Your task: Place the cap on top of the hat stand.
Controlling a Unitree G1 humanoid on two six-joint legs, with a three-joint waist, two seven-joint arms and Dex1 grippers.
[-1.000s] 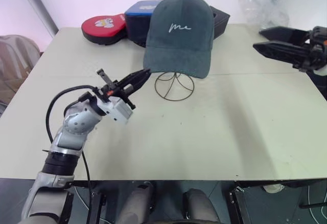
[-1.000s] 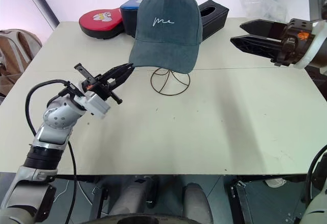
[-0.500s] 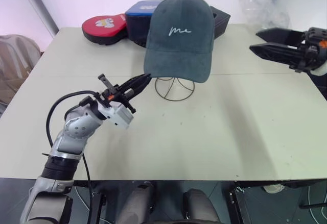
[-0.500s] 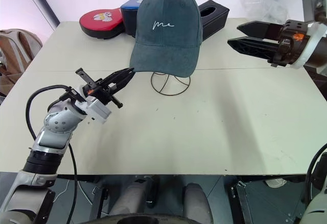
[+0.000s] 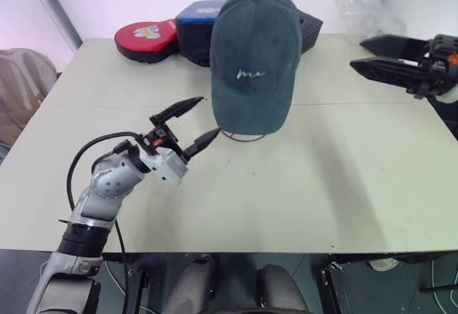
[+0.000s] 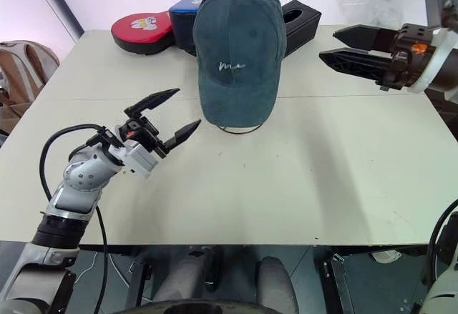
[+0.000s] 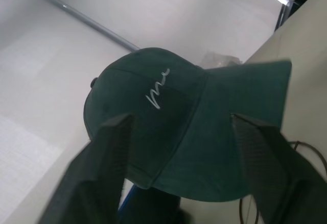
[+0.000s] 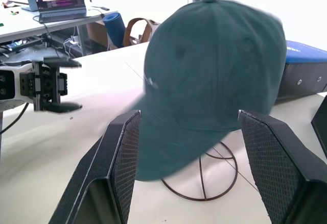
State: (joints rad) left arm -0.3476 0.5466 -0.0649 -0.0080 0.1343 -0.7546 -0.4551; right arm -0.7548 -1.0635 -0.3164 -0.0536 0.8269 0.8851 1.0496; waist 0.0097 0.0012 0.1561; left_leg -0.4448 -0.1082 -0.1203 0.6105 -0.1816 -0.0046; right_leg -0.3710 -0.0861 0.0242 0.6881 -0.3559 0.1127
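Release step: dark teal denim baseball cap (image 5: 252,56) sits on thin dark wire hat stand (image 5: 240,136), left gripper (image 5: 192,123) spread beside brim, right gripper (image 5: 373,54) spread apart; next, probably retract.

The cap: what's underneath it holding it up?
Under the cap part of the hat stand shows, its round wire base resting on the table. The cap covers the stand's stem and head.
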